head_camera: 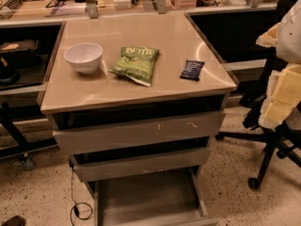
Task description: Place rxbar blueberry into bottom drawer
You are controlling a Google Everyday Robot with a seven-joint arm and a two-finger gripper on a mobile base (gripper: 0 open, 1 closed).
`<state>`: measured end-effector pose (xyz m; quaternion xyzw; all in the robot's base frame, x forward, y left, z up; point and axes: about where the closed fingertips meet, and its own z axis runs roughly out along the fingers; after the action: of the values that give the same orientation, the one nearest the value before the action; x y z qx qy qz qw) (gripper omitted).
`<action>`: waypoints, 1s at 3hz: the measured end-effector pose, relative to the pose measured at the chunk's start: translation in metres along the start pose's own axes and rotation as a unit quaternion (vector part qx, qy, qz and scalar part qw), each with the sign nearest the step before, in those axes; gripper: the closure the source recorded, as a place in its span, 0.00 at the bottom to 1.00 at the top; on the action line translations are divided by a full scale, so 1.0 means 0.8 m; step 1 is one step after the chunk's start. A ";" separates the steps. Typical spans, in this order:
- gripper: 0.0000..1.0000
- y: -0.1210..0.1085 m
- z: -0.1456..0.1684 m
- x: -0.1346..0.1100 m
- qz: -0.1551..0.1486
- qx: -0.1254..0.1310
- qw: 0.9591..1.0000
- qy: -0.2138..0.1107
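The rxbar blueberry (192, 69), a small dark navy bar, lies flat on the right side of the cabinet top (141, 91). The bottom drawer (146, 197) is pulled out below the two upper drawers, and its flat floor is bare. My gripper (282, 95) shows as a white and pale-yellow shape at the right edge of the camera view. It is off to the right of the cabinet, well apart from the bar and holding nothing that I can see.
A white bowl (83, 57) and a green chip bag (136, 63) lie on the cabinet top, left of the bar. The middle drawer (141, 164) stands slightly open. An office chair base (268, 149) stands at the right. A cable (77, 206) lies on the floor at the left.
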<state>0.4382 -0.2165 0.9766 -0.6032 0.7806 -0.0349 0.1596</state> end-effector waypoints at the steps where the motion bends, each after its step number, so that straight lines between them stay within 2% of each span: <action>1: 0.00 0.000 0.000 0.000 0.000 0.000 1.000 0.000; 2: 0.00 -0.030 0.011 -0.007 0.008 0.006 1.000 0.007; 3: 0.00 -0.102 0.051 -0.016 0.027 0.004 0.999 0.042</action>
<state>0.5292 -0.2207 0.9605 -0.5790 0.8027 -0.0589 0.1304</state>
